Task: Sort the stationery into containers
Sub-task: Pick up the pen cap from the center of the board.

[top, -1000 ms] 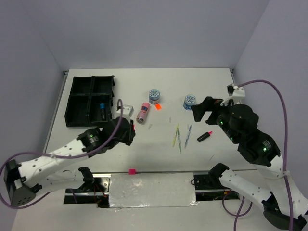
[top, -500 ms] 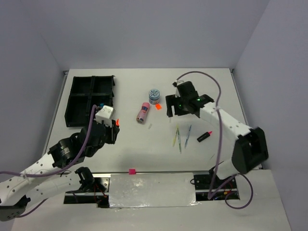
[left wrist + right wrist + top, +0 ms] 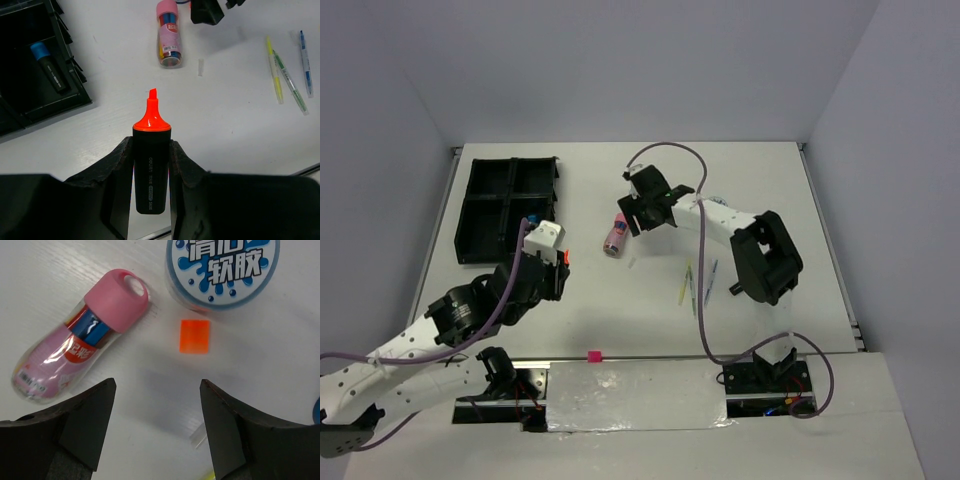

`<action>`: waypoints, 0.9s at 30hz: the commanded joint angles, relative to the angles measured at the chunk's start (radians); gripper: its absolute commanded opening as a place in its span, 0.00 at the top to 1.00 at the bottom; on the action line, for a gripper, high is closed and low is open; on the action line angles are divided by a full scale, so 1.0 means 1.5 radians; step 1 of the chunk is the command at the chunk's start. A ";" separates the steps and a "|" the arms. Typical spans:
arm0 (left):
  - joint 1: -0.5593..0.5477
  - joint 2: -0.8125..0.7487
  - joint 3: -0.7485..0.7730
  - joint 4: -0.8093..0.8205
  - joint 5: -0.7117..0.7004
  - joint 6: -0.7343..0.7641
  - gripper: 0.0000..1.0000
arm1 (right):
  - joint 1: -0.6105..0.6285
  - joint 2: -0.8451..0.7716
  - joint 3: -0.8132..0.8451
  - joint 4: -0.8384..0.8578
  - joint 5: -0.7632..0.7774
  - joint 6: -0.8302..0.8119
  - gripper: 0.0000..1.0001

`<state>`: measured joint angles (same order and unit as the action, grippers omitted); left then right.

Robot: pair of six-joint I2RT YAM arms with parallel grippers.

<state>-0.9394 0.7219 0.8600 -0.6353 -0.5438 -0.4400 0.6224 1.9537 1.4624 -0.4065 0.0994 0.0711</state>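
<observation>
My left gripper [image 3: 151,150] is shut on a short black marker with an orange tip [image 3: 151,165], held above the bare table. In the top view this gripper [image 3: 560,264] is just right of the black organiser tray [image 3: 485,215]. The tray [image 3: 75,97] has a blue-capped marker [image 3: 47,65] in one compartment. My right gripper [image 3: 157,390] is open and empty above the table. It hovers between the pink tube [image 3: 75,347], a neon orange square [image 3: 195,336] and a blue-white tub [image 3: 220,270]. In the top view it [image 3: 634,222] covers that tub.
Thin yellow-green and grey-blue pens [image 3: 692,285] lie mid-table and also show in the left wrist view [image 3: 287,75]. The pink tube [image 3: 615,235] lies left of the right gripper. The right arm's links stretch over the table's right half. A blue edge shows at the right [image 3: 317,410].
The right arm has swung from the right side leftward across the table to above the pink tube and tub. The left gripper, still holding the marker, has shifted a little left.
</observation>
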 commanded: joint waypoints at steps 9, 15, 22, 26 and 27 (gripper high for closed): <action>-0.001 0.009 -0.005 0.031 0.029 0.032 1.00 | -0.020 0.090 0.089 0.044 0.027 -0.040 0.28; -0.001 0.011 -0.007 0.035 0.038 0.038 1.00 | -0.030 0.118 0.108 0.047 0.006 -0.071 0.41; -0.001 0.018 -0.006 0.037 0.040 0.040 1.00 | -0.040 0.139 0.111 0.044 -0.011 -0.079 0.41; -0.001 0.022 -0.007 0.037 0.043 0.041 1.00 | -0.044 0.146 0.108 0.048 -0.015 -0.087 0.44; -0.001 0.023 -0.006 0.037 0.043 0.041 1.00 | -0.045 0.146 0.105 0.051 -0.019 -0.088 0.46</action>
<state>-0.9394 0.7517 0.8505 -0.6197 -0.4873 -0.3950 0.5625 2.1643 1.5921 -0.3622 0.0891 -0.0414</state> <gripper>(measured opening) 0.386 0.553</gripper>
